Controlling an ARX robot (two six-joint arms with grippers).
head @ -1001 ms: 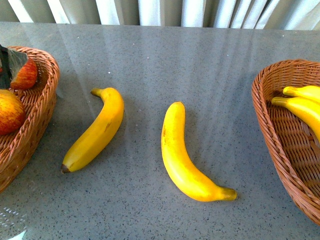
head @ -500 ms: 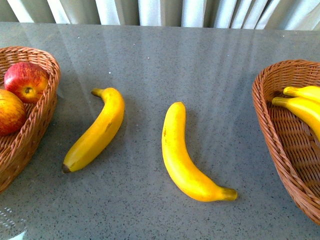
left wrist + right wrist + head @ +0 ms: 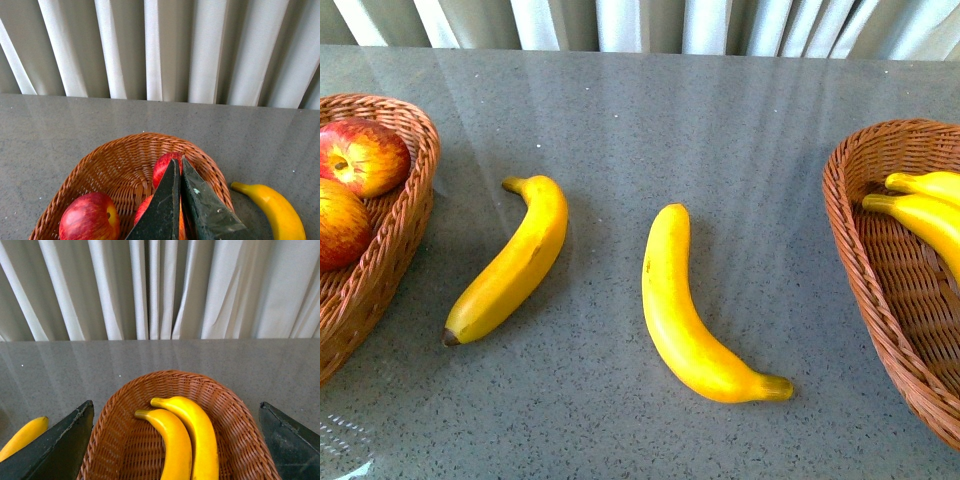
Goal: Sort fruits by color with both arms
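Three red apples [image 3: 365, 155] [image 3: 340, 225] lie in the wicker basket [image 3: 415, 215] at the left. Two yellow bananas [image 3: 515, 262] [image 3: 682, 310] lie loose on the table between the baskets. Two more bananas [image 3: 932, 185] [image 3: 925, 220] lie in the right basket [image 3: 865, 260]. Neither arm shows in the front view. My left gripper [image 3: 179, 162] is shut and empty above the apple basket [image 3: 115, 160], partly hiding two apples [image 3: 165, 167]; the third apple [image 3: 90, 220] sits beside them. My right gripper [image 3: 176, 407] hangs wide open over the basket [image 3: 120, 410] that holds two bananas [image 3: 175, 445] [image 3: 202, 435].
The grey speckled table [image 3: 640, 120] runs back to a pale curtain [image 3: 620, 20]. The baskets sit at the left and right edges of the front view. One loose banana [image 3: 275, 210] lies just outside the apple basket; another [image 3: 22, 437] shows near the right gripper's finger.
The left gripper, at the far apple a second ago, has left the front view. That apple has since shifted slightly in the basket. The bananas have not moved.
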